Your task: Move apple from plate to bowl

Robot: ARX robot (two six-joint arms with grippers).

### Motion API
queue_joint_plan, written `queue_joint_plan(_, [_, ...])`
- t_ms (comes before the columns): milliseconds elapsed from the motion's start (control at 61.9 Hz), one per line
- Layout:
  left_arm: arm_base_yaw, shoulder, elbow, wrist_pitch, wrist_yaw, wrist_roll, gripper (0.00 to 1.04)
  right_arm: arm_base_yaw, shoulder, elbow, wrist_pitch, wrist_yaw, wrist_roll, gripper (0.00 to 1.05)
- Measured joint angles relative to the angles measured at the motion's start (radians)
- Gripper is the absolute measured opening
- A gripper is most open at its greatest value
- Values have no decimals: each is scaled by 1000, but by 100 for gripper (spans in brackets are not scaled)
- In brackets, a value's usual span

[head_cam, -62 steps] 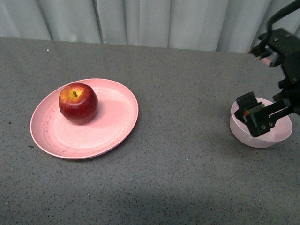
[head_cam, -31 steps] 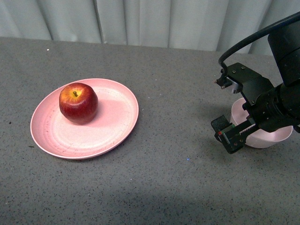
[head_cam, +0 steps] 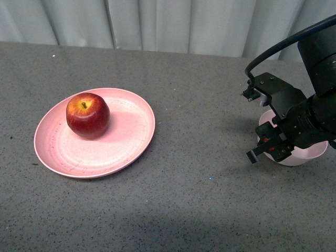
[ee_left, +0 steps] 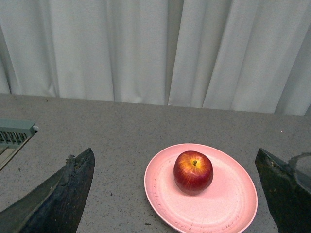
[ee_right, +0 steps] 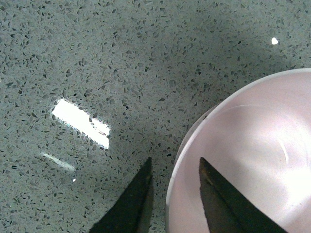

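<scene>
The dark-red apple (head_cam: 87, 115) with a yellow patch at its stem sits on the left part of the wide salmon-pink plate (head_cam: 126, 136) on the grey table. Both show in the left wrist view, apple (ee_left: 193, 172) on plate (ee_left: 228, 204). My left gripper (ee_left: 177, 194) is open, its fingers wide apart, well back from the plate. The small pale bowl (head_cam: 307, 153) stands at the right, partly hidden by my right arm. My right gripper (head_cam: 269, 147) is closing on the bowl's left rim (ee_right: 175, 194), one finger inside and one outside.
A pale curtain (head_cam: 157, 23) hangs behind the table's far edge. A grey vented object (ee_left: 14, 133) lies at the table's edge in the left wrist view. Bare speckled tabletop (head_cam: 205, 136) lies between plate and bowl.
My right arm has swung down over the bowl and its gripper is closing on the bowl's left rim. The apple and plate have not moved.
</scene>
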Motion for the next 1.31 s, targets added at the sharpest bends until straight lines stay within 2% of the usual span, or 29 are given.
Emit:
queue_joint_plan(129, [0, 0, 0, 0, 0, 0, 98, 0, -1, 0, 0, 17, -4, 0])
queue_joint_plan(323, [0, 0, 0, 0, 0, 0, 98, -2, -33, -9, 0, 14, -25, 1])
queue_joint_plan(452, [0, 0, 0, 0, 0, 0, 98, 11, -116, -13, -37, -104, -20, 1])
queue_joint_plan(581, [0, 0, 0, 0, 0, 0, 98, 73, -197, 1, -74, -261, -9, 1])
queue_joint_plan(727, [0, 0, 0, 0, 0, 0, 98, 148, -178, 15, -66, -307, 14, 1])
queue_joint_plan(775, [0, 0, 0, 0, 0, 0, 98, 175, -156, 20, -65, -352, 27, 1])
queue_joint_plan(953, [0, 0, 0, 0, 0, 0, 98, 233, -64, 53, -51, -352, 51, 1])
queue_joint_plan(1308, [0, 0, 0, 0, 0, 0, 98, 238, 8, 111, -8, -341, 102, 1])
